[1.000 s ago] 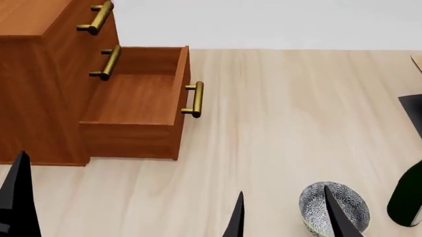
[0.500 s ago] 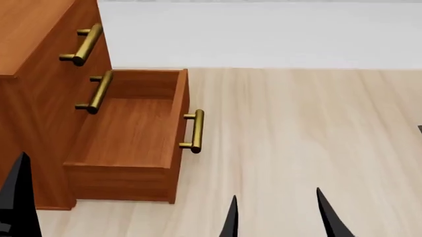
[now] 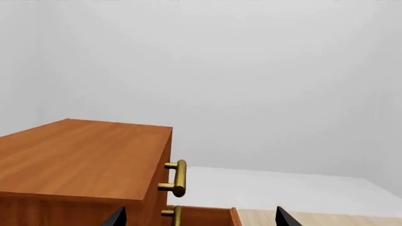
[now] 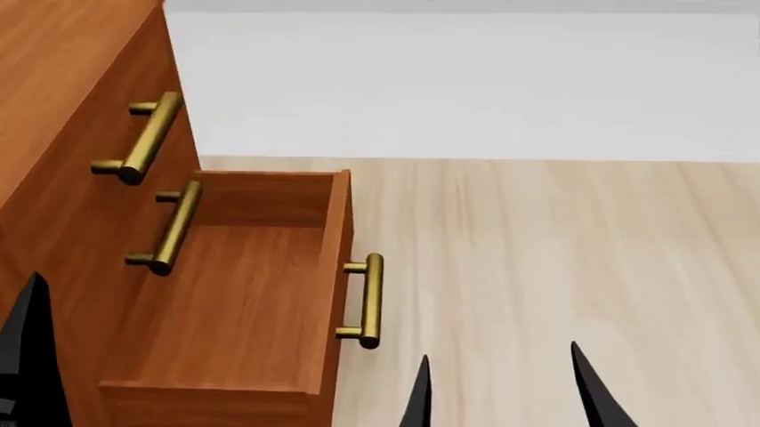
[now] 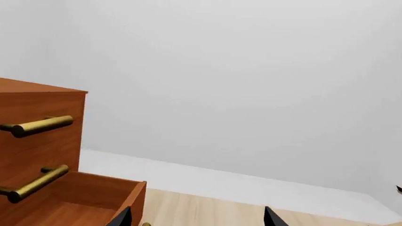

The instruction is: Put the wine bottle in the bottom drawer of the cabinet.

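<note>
Pale wood-grain surface [image 4: 546, 258], white wall behind. Right pincer [image 4: 505, 391]: two dark tips spread apart, nothing between, high over the surface just right of the bottom drawer [image 4: 238, 294]. Left pincer [image 3: 197, 217]: tips spread, empty, near the cabinet [image 4: 60, 116]. Drawer pulled out, interior bare, brass handle [image 4: 368, 301] facing right. Two upper fronts shut. Wine bottle not in any view.

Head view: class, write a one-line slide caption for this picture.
Open, empty bottom drawer of the cabinet, with the right gripper open over the pale floor and no wine bottle in sight.
</note>
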You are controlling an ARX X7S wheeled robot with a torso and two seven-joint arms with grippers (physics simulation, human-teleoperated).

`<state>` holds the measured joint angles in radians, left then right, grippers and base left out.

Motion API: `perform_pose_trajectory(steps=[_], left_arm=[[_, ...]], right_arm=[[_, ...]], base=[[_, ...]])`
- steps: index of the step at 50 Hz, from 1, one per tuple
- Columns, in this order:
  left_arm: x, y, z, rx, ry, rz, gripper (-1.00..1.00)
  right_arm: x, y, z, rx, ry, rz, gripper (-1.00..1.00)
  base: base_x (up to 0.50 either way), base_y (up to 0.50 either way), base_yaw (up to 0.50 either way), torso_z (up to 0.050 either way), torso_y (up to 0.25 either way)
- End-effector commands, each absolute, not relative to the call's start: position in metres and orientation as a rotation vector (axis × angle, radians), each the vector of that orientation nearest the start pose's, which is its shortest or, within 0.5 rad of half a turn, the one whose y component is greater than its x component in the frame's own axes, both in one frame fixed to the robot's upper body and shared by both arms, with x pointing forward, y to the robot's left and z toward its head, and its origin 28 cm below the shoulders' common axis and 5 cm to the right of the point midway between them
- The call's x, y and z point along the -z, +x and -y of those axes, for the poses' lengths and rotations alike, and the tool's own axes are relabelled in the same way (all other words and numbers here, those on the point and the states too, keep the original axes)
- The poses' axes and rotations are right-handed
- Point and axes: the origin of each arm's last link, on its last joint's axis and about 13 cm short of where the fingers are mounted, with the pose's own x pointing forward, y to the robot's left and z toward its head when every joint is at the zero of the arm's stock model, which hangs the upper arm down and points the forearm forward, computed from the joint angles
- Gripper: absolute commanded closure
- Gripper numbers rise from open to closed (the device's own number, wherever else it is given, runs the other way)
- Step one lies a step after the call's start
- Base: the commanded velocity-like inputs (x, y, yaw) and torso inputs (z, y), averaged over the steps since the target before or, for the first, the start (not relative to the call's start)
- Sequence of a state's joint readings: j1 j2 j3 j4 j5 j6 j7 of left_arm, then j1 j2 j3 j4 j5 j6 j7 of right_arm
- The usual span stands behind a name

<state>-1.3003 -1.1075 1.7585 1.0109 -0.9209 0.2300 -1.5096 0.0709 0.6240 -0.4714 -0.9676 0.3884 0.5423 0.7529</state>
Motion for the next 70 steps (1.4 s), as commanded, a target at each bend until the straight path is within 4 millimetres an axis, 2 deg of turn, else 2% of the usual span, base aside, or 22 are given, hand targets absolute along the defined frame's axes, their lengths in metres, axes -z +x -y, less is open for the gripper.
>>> perform_pose_trajectory(steps=[1, 17, 33, 55, 70], left_arm=[[-0.214, 0.126, -0.202, 0.041, -0.098, 0.219, -1.00], [-0.215, 0.126, -0.201, 0.051, -0.100, 0.220, -1.00], [-0.213, 0.127, -0.202, 0.046, -0.101, 0.218, -1.00], [-0.213, 0.127, -0.202, 0.042, -0.106, 0.215, -1.00], [-0.212, 0.127, -0.201, 0.046, -0.103, 0.214, -1.00]], right_arm=[[-0.147, 0.144, 0.088, -0.044, -0.147, 0.237, -1.00], [-0.149, 0.144, 0.089, -0.021, -0.145, 0.232, -1.00], [-0.152, 0.144, 0.100, 0.054, -0.164, 0.233, -1.00], [-0.161, 0.140, 0.127, 0.228, -0.179, 0.231, -1.00], [-0.162, 0.135, 0.152, 0.355, -0.195, 0.222, -1.00]], base=[[0.34, 0.05, 0.00, 0.000, 0.000], [0.30, 0.01, 0.00, 0.000, 0.000], [0.00, 0.00, 0.00, 0.000, 0.000], [0.00, 0.00, 0.00, 0.000, 0.000], [0.00, 0.00, 0.00, 0.000, 0.000]])
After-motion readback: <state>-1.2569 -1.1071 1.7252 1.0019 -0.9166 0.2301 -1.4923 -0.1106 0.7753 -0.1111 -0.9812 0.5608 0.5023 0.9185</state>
